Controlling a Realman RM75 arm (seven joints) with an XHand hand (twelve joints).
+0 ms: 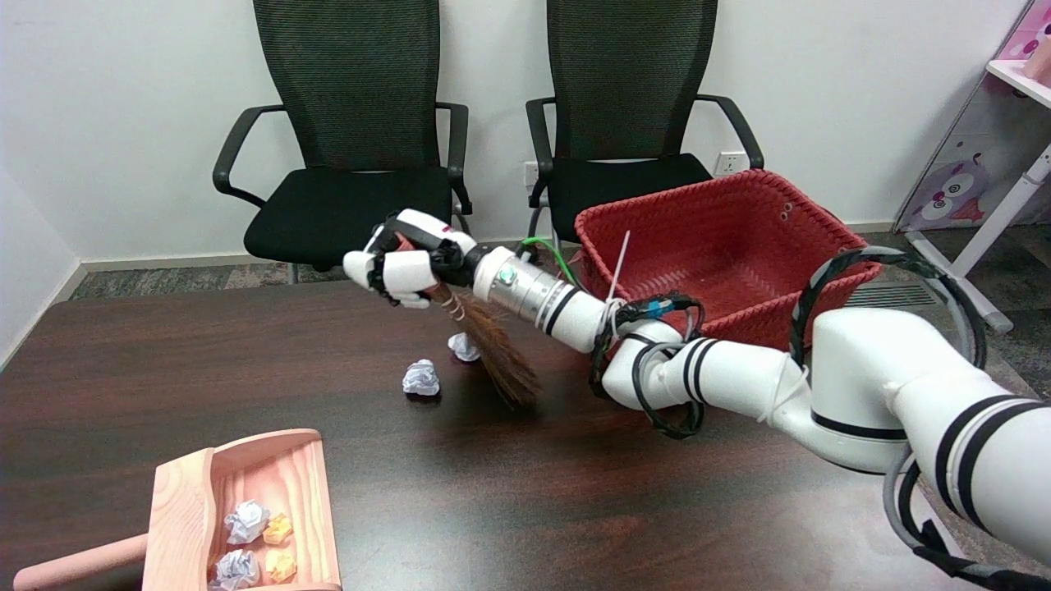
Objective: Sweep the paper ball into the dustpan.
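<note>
We see our right hand (408,268) gripping one broom (502,359); two paper balls (421,378) lie on the tabletop (575,492), four in the near-left dustpan (185,501).

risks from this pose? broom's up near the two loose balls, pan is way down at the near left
1. The two paper balls lie apart, so one stroke of the broom may catch only one.
2. The dustpan sits far off toward the near left; a ball could roll wide of its mouth on the bare table.
3. The right hand holds the handle high and tilted, so the bristles may skim over a ball.
</note>
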